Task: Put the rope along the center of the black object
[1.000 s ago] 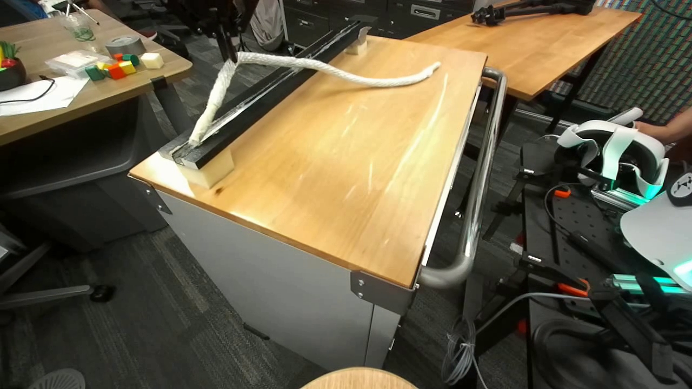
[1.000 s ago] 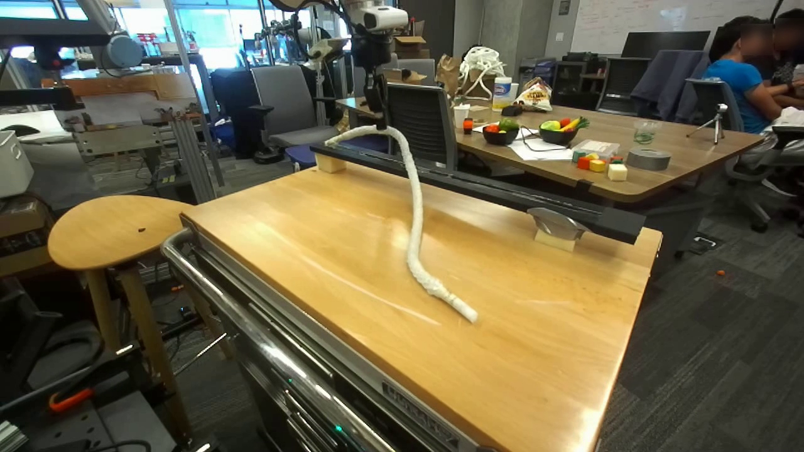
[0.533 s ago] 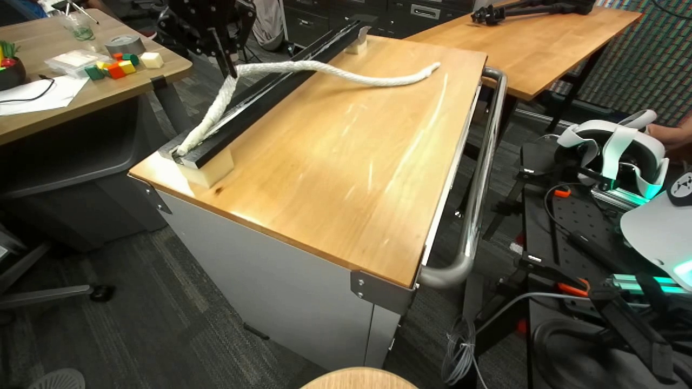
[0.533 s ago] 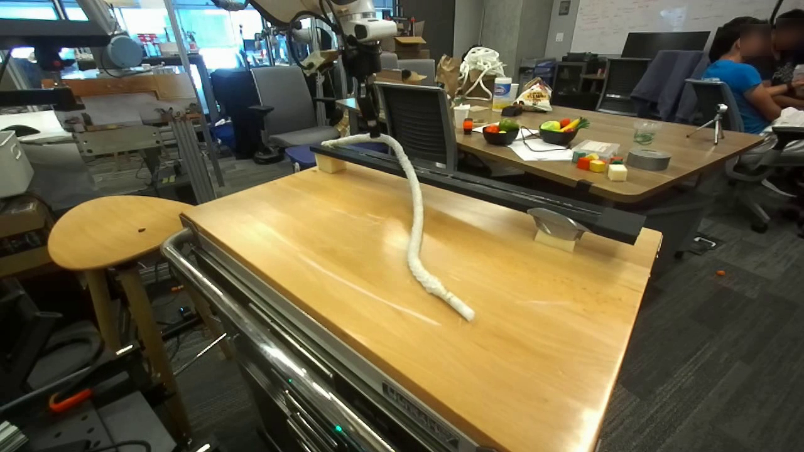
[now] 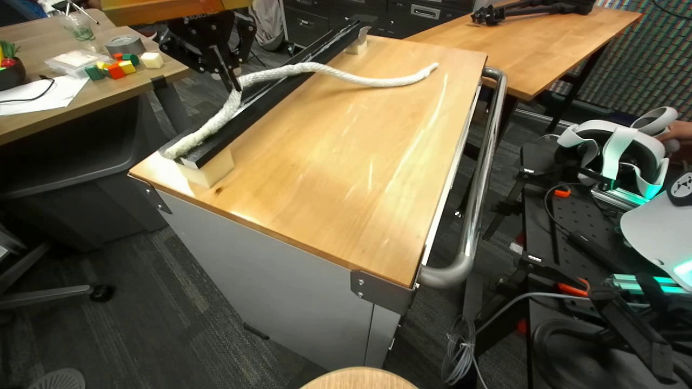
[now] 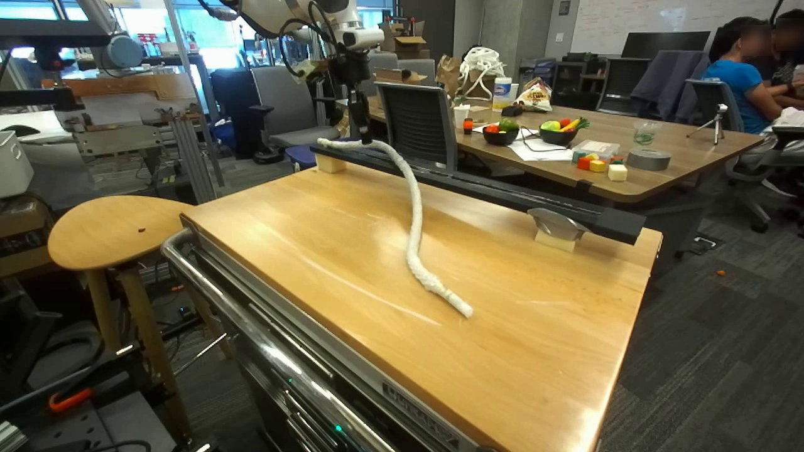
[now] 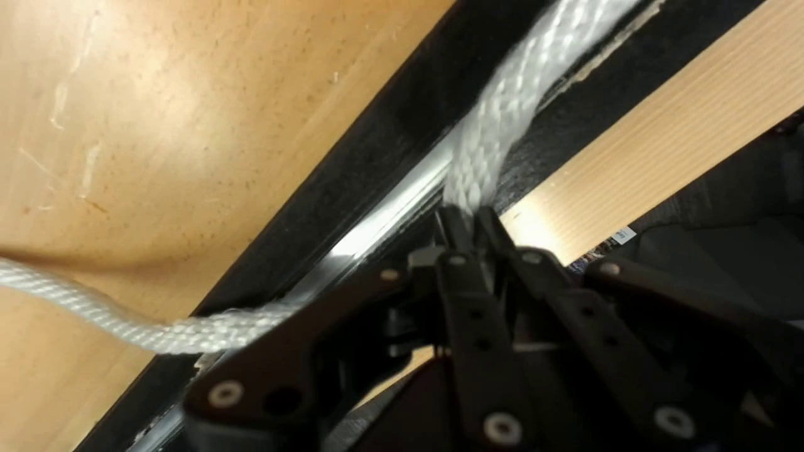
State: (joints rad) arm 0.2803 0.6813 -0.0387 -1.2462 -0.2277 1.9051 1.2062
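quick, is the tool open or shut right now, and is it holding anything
Tool: closed, holding the white rope at a point between its two ends.

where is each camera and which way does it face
An exterior view: raised near one end of the black rail, looking down along it over the tabletop; gripper at upper left.
An exterior view: on the side with the metal handle, facing across the tabletop towards the rail; arm and gripper at top.
Wrist view: on the wrist, aimed down at rope and rail; gripper shows at the bottom.
All three share rope, rail and gripper.
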